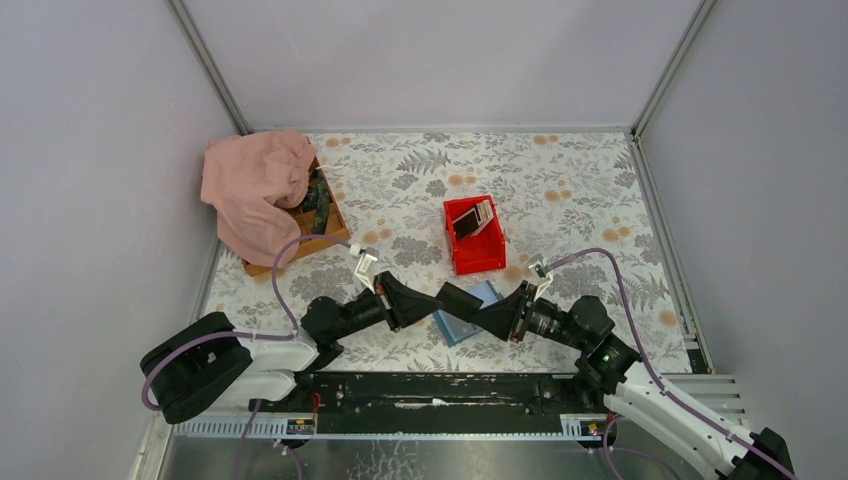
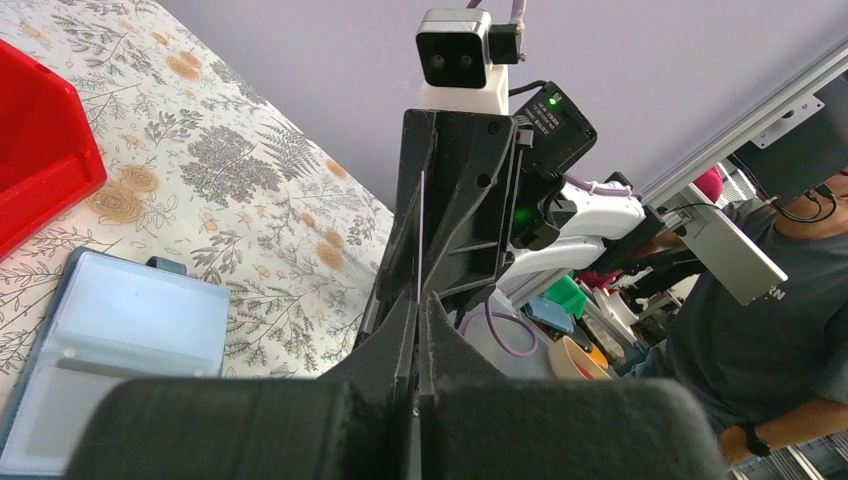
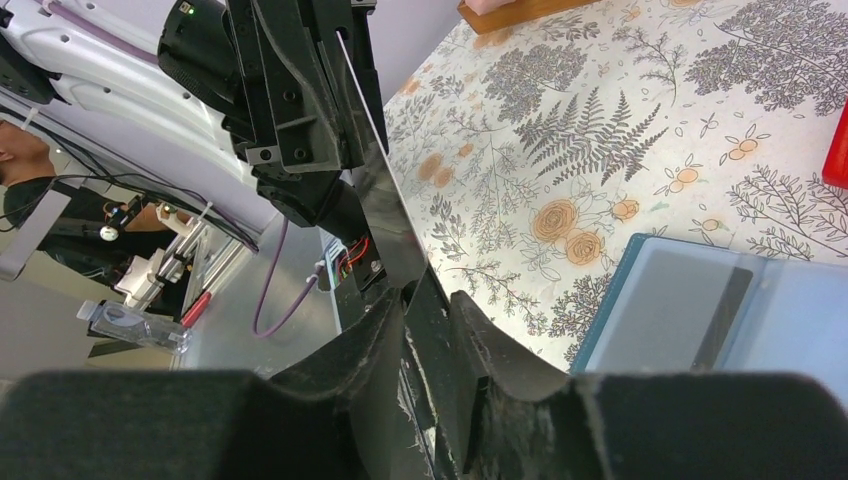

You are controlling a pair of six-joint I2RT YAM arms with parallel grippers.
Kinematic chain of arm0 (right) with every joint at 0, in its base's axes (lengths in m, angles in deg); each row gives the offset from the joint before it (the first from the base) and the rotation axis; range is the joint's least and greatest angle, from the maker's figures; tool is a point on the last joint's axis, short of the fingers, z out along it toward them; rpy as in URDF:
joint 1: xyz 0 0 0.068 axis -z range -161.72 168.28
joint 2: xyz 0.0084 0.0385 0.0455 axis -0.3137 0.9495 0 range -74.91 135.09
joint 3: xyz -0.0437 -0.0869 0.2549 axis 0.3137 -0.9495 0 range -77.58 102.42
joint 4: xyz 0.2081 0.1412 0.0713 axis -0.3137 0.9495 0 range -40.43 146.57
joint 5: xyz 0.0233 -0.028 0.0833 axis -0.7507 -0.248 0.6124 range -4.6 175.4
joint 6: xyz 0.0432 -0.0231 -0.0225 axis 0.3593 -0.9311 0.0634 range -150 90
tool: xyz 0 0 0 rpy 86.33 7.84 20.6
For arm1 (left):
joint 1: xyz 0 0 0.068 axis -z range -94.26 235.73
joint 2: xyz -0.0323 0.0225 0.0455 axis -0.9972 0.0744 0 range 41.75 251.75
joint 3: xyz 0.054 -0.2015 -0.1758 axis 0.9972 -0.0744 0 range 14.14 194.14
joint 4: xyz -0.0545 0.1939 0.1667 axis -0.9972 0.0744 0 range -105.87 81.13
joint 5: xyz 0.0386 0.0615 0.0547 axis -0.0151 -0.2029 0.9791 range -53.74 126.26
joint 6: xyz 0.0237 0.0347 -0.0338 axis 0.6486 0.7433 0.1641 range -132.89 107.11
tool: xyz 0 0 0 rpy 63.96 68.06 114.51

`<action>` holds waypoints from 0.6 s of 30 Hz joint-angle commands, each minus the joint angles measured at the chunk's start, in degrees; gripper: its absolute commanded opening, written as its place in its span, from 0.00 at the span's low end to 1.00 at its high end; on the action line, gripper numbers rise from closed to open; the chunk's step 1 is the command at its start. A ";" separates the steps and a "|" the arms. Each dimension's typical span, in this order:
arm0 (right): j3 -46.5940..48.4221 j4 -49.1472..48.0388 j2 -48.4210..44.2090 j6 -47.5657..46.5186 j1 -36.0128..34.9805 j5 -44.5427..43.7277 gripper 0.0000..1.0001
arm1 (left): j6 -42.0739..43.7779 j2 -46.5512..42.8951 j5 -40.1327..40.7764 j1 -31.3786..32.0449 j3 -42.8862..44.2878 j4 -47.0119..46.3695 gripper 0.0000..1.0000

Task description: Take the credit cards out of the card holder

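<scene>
Starting at the near edge, both arms reach inward from their bases and meet nose to nose low over the middle of the table (image 1: 560, 190). The left gripper (image 2: 418, 310) is closed flat on one end of a thin dark card (image 3: 385, 190), which is held tilted between the two tools. The right gripper (image 3: 428, 300) has its jaws set narrow around the opposite end of that card. Slim light gaps show beside the card there, so whether the pads actually press it cannot be told.

Directly below the meeting point lies the card holder (image 2: 150, 330), opened flat on the floral cover with its clear pockets facing up. A dark strip shows through one pocket in the right wrist view, and what it is cannot be made out.

Just beyond the card holder sits a red bin (image 1: 478, 262), apart from it. Several credit cards (image 1: 472, 220), dark and pale, lean together in its far end.

Farther off, at the far left corner, a pink cloth (image 1: 255, 185) is heaped over a wooden tray (image 1: 330, 225), well apart from the bin
</scene>
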 commanded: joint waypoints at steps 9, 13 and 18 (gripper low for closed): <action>3.27 -3.78 0.32 -1.09 -0.08 1.74 0.35 | -0.12 1.09 -0.38 0.15 -0.62 -5.39 0.00; 3.50 -3.68 0.14 -1.10 -0.08 1.73 0.33 | -0.35 1.85 -0.40 0.15 -0.58 -6.14 0.00; 3.67 -3.61 0.22 -1.10 -0.06 1.95 0.19 | -0.44 2.32 -0.37 0.14 -0.58 -6.49 0.00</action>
